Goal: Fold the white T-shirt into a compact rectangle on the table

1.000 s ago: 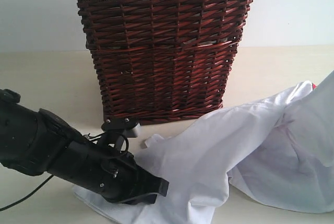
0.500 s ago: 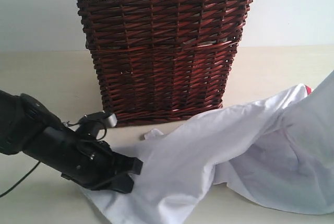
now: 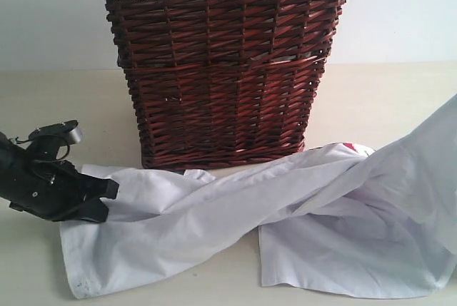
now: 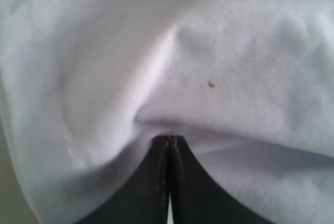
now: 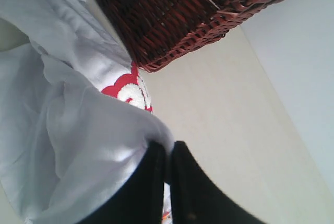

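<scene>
On the bench (image 3: 57,106), in front of the basket (image 3: 221,70), the white T-shirt (image 3: 235,213) lies stretched with its long axis running left to right. The left end effector (image 3: 107,197) is clamped on its left end. The right end effector (image 5: 168,148) is clamped on its raised right end.

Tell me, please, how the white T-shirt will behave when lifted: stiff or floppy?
Probably very floppy: the white T-shirt sags in wrinkled folds between its pinched ends. Likely light, since the left fingers hold it by one small fold. Its loose parts may drag on the table.
</scene>
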Action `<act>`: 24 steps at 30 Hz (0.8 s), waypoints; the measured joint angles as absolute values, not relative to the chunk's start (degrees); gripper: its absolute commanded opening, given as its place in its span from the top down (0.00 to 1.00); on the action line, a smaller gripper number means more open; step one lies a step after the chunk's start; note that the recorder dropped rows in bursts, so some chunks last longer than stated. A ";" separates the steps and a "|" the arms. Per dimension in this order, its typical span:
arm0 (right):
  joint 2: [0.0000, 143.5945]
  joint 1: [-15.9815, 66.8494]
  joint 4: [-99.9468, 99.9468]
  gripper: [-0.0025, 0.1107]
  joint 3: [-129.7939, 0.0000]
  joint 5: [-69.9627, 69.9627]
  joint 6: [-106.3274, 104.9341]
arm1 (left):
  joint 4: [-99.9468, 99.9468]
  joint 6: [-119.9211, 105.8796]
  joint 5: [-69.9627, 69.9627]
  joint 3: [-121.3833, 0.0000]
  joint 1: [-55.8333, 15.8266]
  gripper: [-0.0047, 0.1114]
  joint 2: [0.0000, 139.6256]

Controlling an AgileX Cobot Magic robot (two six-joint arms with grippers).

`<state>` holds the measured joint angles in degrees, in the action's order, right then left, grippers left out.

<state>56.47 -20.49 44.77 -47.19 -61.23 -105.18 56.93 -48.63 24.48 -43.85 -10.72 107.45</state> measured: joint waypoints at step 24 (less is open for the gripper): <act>56.47 -20.49 45.24 0.98 -47.19 -61.80 -105.04 | 95.71 -87.24 23.49 -38.61 -48.73 0.88 87.00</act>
